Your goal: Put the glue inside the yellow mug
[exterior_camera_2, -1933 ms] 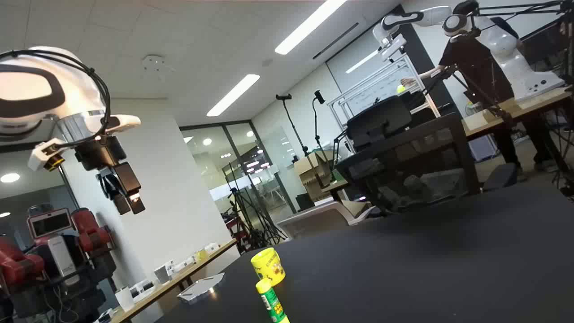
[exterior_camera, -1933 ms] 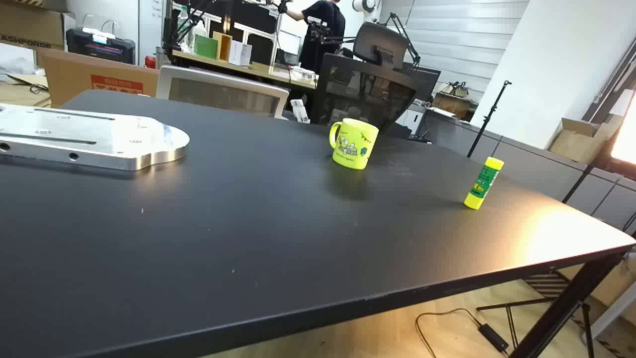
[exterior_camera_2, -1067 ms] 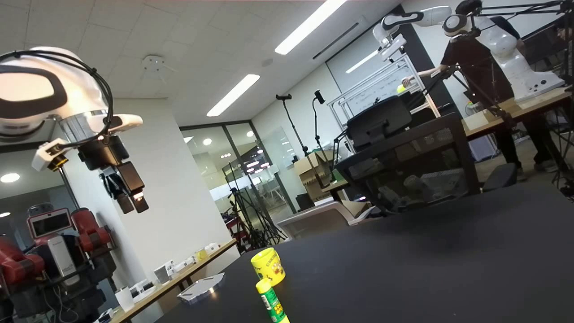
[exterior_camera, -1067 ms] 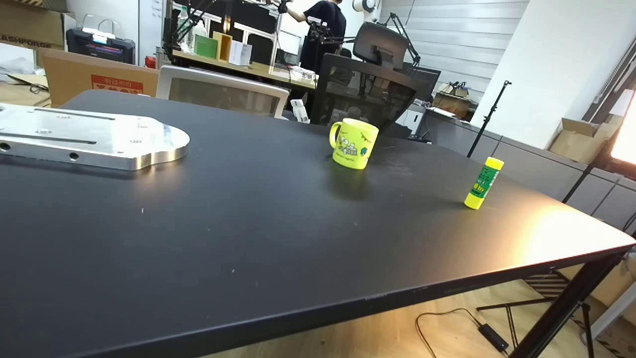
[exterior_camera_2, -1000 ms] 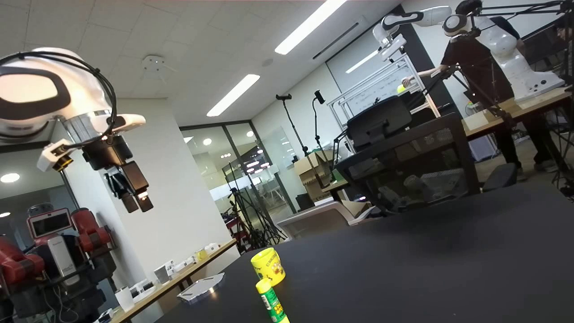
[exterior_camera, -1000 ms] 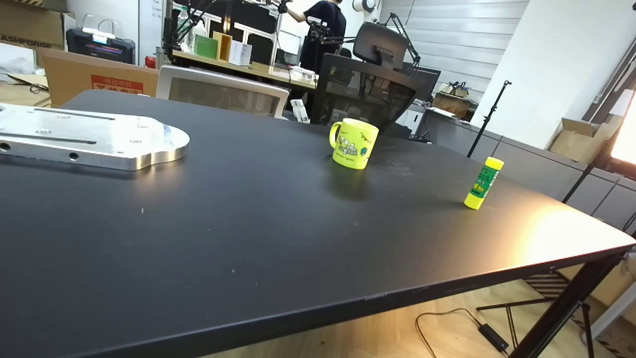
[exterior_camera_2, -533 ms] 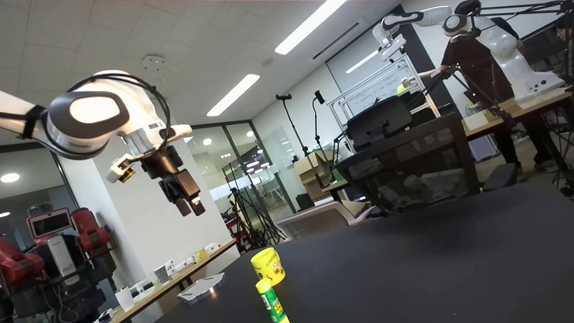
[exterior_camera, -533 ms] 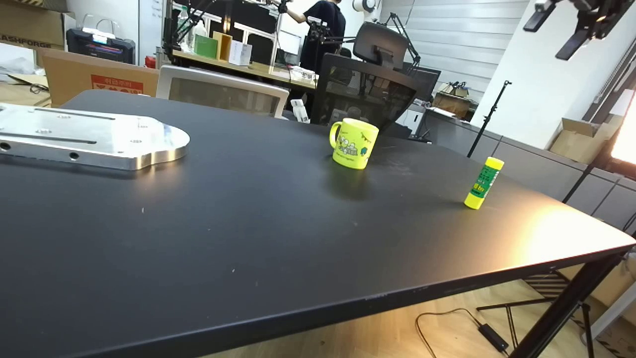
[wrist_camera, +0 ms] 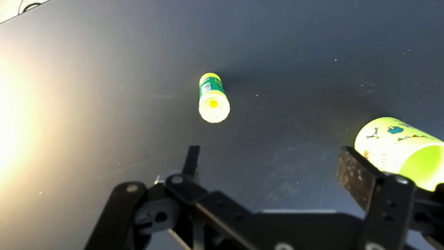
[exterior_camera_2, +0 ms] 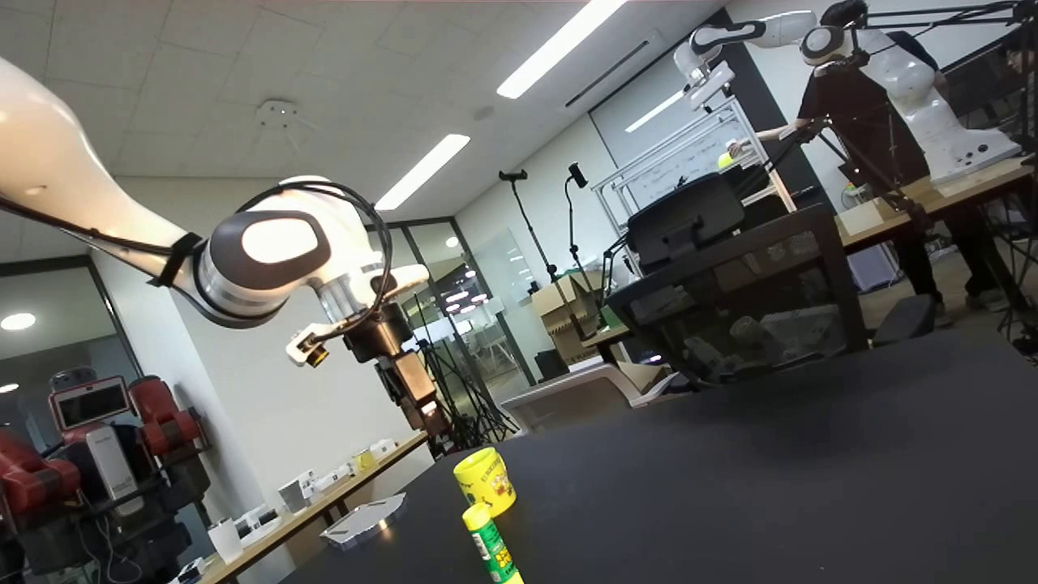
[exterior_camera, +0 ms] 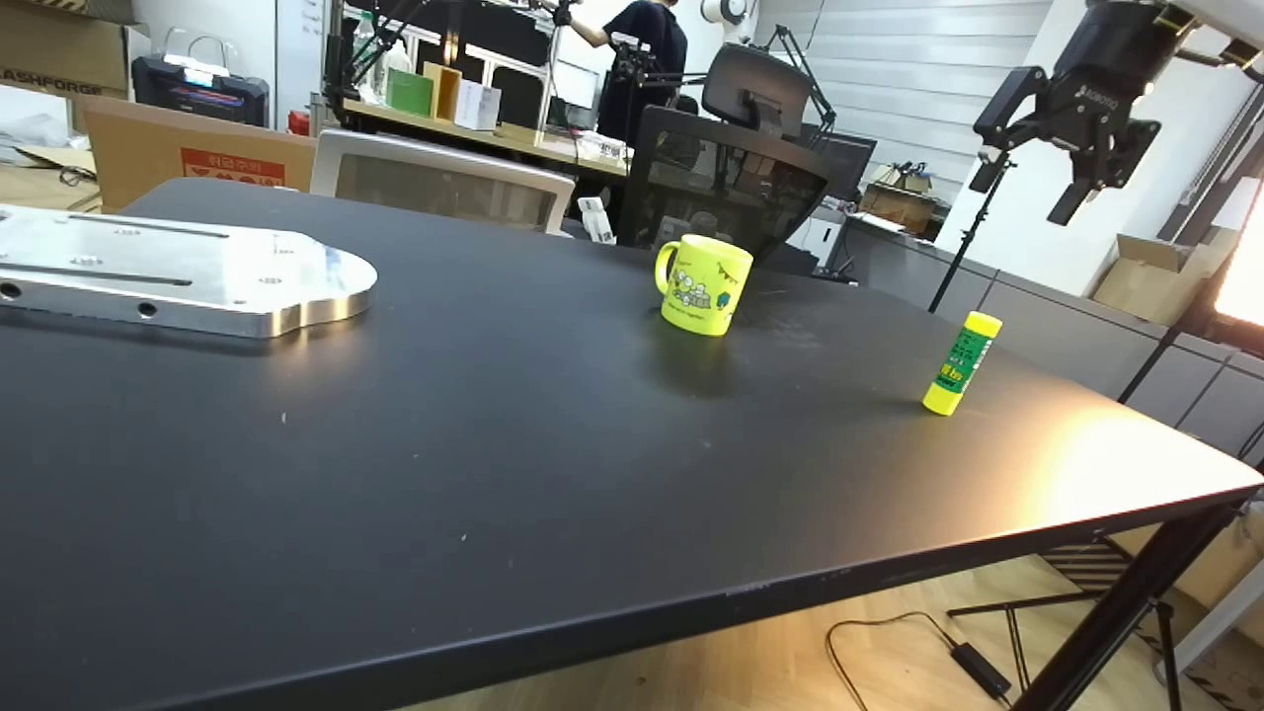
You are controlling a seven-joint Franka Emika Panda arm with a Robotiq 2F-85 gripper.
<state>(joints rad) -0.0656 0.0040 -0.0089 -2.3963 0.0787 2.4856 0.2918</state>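
Note:
The glue, a yellow stick with a green label, stands upright on the dark table in both exterior views [exterior_camera: 961, 365] [exterior_camera_2: 492, 545]. It also shows in the wrist view [wrist_camera: 211, 93], ahead of the left finger. The yellow mug stands upright beyond it in both exterior views [exterior_camera: 703, 288] [exterior_camera_2: 486, 480], apart from the glue. In the wrist view the mug [wrist_camera: 392, 139] is at the right, partly hidden behind the right finger. My gripper [exterior_camera: 1025, 194] is open and empty, in the air above the table. Its fingers are wide apart in the wrist view [wrist_camera: 270, 148].
A thick silver metal plate lies on the table in both exterior views [exterior_camera: 178, 267] [exterior_camera_2: 363, 519]. The table's front edge [exterior_camera: 731, 597] runs near the glue. Chairs [exterior_camera: 731, 183] stand behind the table. A bright lamp [exterior_camera: 1246, 262] glows at the right.
My gripper has come into an exterior view from the upper right and moved lower. In the remaining exterior view the arm has moved right and down. The glue and mug have not moved.

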